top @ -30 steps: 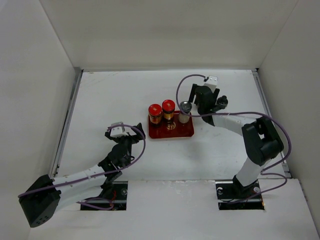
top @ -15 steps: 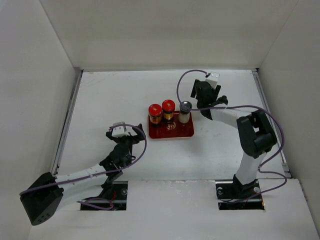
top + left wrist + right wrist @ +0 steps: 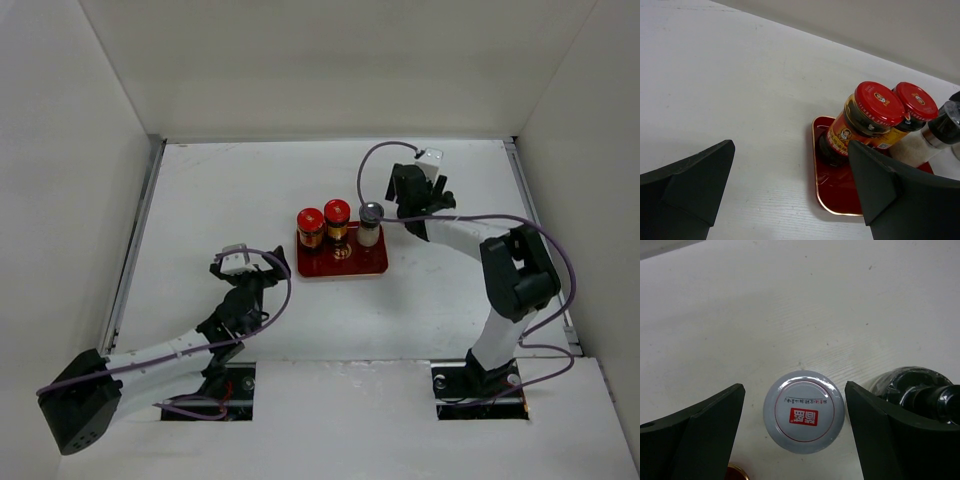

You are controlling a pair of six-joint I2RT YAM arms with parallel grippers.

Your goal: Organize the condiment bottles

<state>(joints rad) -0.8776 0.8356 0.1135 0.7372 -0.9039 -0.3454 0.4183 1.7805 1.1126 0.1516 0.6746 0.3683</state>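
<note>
Two red-capped bottles (image 3: pixel 311 222) (image 3: pixel 337 213) and a grey-capped bottle (image 3: pixel 371 214) stand in a row on the back of the red tray (image 3: pixel 345 266). The left wrist view shows the same red caps (image 3: pixel 879 102) (image 3: pixel 915 100), grey-capped bottle (image 3: pixel 946 124) and tray (image 3: pixel 832 186). My right gripper (image 3: pixel 416 192) is open behind and right of the tray. It straddles the white-capped bottle (image 3: pixel 804 411) on the table, with a gap on each side (image 3: pixel 795 387). That bottle is hidden under the gripper in the top view. My left gripper (image 3: pixel 250 268) is open and empty (image 3: pixel 791 145), near and left of the tray.
A dark glossy rounded object (image 3: pixel 917 387) sits just right of the white cap, partly behind my right finger. A red, gold-rimmed bit (image 3: pixel 735 473) shows at the bottom edge of the right wrist view. White walls enclose the table on three sides.
My right gripper has shifted a little to the right, away from the grey-capped bottle. The left arm has barely moved. The bottles on the tray stand as before.
</note>
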